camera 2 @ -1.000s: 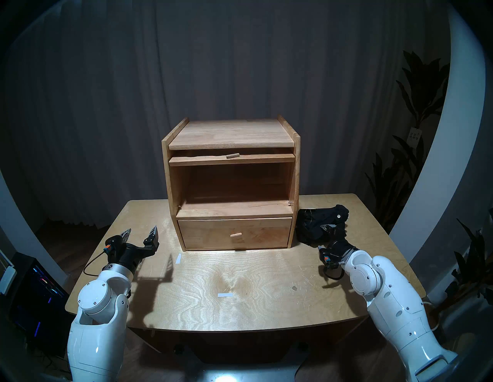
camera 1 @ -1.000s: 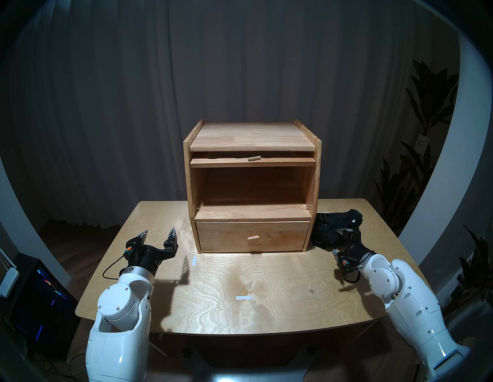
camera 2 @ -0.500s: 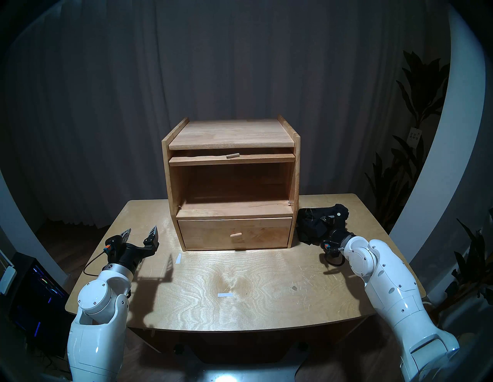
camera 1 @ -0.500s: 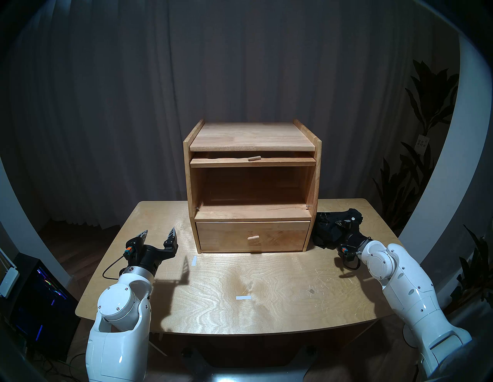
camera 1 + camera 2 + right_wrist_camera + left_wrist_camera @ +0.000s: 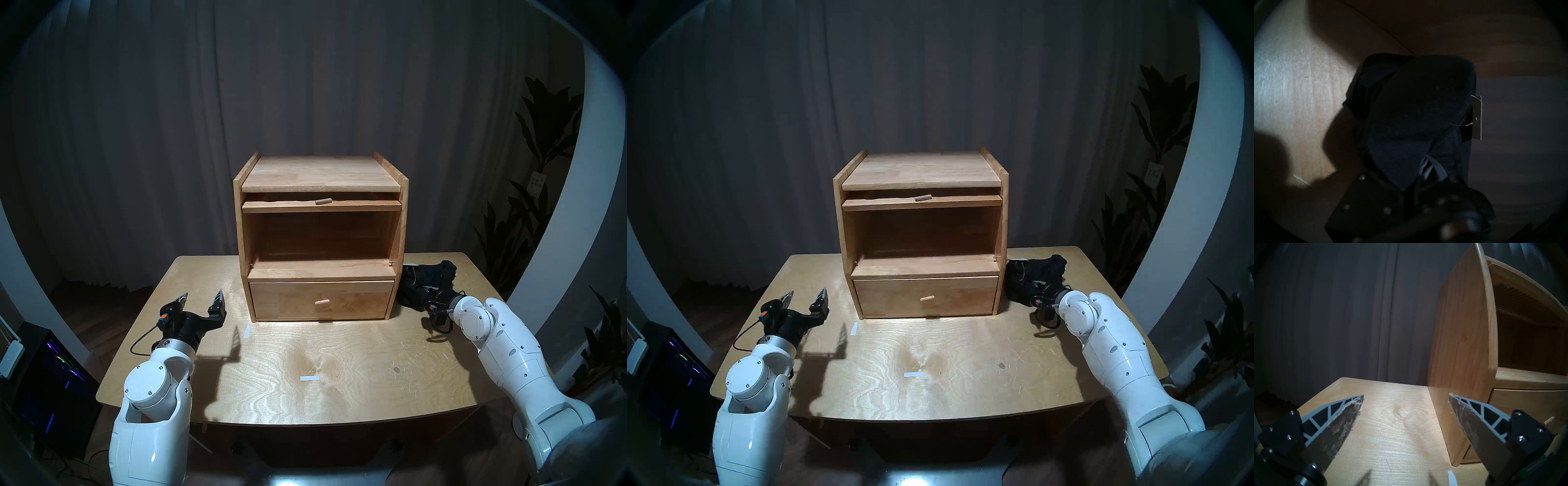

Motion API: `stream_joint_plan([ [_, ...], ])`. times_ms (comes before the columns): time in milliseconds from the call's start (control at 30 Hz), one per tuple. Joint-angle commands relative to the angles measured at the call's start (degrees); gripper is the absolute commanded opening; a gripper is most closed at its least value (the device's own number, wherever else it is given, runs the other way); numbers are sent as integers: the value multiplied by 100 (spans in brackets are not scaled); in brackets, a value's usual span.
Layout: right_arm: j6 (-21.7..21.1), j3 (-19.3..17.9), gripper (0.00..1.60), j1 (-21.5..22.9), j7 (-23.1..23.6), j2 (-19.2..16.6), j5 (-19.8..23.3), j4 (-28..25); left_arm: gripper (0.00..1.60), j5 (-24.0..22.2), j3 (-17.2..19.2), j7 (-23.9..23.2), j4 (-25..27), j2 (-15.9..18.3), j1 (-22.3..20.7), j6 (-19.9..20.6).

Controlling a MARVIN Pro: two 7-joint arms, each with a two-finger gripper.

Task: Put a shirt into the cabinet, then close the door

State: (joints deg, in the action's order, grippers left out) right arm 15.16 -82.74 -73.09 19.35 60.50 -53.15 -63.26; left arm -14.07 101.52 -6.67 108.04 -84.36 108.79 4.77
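Note:
The light-brown cabinet [image 5: 320, 173] stands at the back middle of the table. Its large compartment [image 5: 322, 237] is open and holds nothing. The door [image 5: 291, 206] lies pushed in flat under the top, with only its front edge and peg knob [image 5: 323, 201] showing; its ribbed glass [image 5: 1519, 299] shows in the left wrist view. The black shirt [image 5: 415, 283] lies bundled right of the cabinet, white tag [image 5: 1477, 117] hanging. My right gripper [image 5: 431, 289] is beginning to close on the shirt [image 5: 1415, 105]. My left gripper [image 5: 203, 294] is open and empty, left of the cabinet [image 5: 1457, 344].
The drawer [image 5: 356, 300] below the compartment is closed, with a peg knob [image 5: 321, 301]. Two white tape strips [image 5: 246, 331] [image 5: 309, 378] lie on the table [image 5: 339, 356]. A computer [image 5: 51, 380] stands on the floor at left and plants [image 5: 543, 135] at right.
My right gripper has moved forward into the shirt and begun to close on it, and the bundle has shifted and bunched up. The left arm has not moved.

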Motion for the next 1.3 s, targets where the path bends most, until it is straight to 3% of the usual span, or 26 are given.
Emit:
stream_joint_plan([
  [0,191,-424,0,-589,-316,274,704,-532,160,-5,13,-6,140,10,-31,-27],
  [233,565,-853,0,-578,-959,323,1198,-919,160,-3,9,-6,102,12,-47,-28],
  [667,916,-1623,0,-637,-1773,103,1408,-1801,160,-2,4,-3,41,12,-55,-24],
  [1267,1880,-1938,0,-832,-2610,561,2059,-3033,160,-2,3,-4,-8,14,-69,-28],
])
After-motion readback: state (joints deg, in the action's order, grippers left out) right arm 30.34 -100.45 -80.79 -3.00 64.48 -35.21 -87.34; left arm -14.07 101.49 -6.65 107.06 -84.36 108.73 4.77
